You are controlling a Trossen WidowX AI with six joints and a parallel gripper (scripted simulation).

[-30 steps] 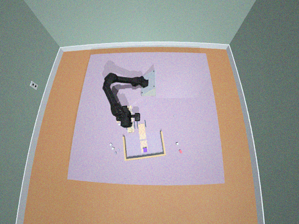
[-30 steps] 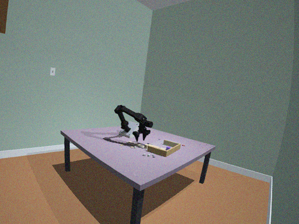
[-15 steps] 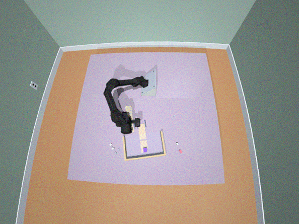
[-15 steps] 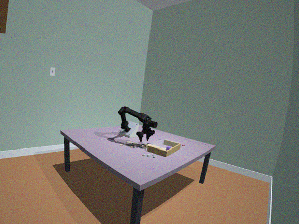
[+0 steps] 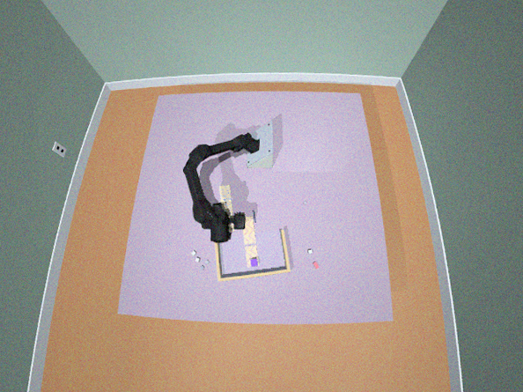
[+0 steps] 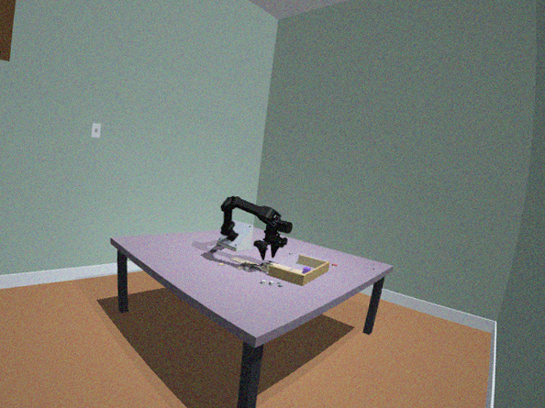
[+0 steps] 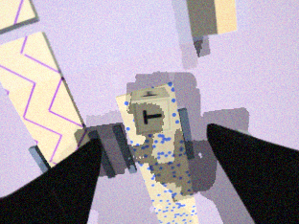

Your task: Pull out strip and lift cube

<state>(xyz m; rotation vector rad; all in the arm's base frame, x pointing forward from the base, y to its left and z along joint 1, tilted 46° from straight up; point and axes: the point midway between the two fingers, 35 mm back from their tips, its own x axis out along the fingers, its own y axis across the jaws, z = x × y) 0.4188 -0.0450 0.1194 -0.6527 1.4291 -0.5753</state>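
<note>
The cream strip with blue dots (image 5: 225, 191) (image 7: 178, 211) lies flat in one visible piece, partly under the arm's shadow. The beige labelled cube (image 7: 151, 117) sits on its far end, with a black T on top. My gripper (image 7: 153, 137) (image 6: 268, 257) is open and empty above the strip, with a fingertip off to each side and the cube just ahead of the fingertips in the wrist view. A strip with purple zigzags (image 5: 249, 232) (image 7: 43, 96) lies beside it. A gap separates it from another zigzag piece (image 5: 251, 251), which carries a purple cube (image 5: 253, 261) (image 6: 306, 269).
Low dark rails (image 7: 186, 134) (image 7: 126, 148) flank the strips. A three-sided wooden wall (image 5: 255, 275) (image 6: 287, 274) stands around the zigzag piece's far end. Small white cubes (image 5: 193, 252) (image 5: 309, 251) and a red piece (image 5: 315, 265) lie outside it. A pale slanted plate (image 5: 265, 145) stands by the arm's base.
</note>
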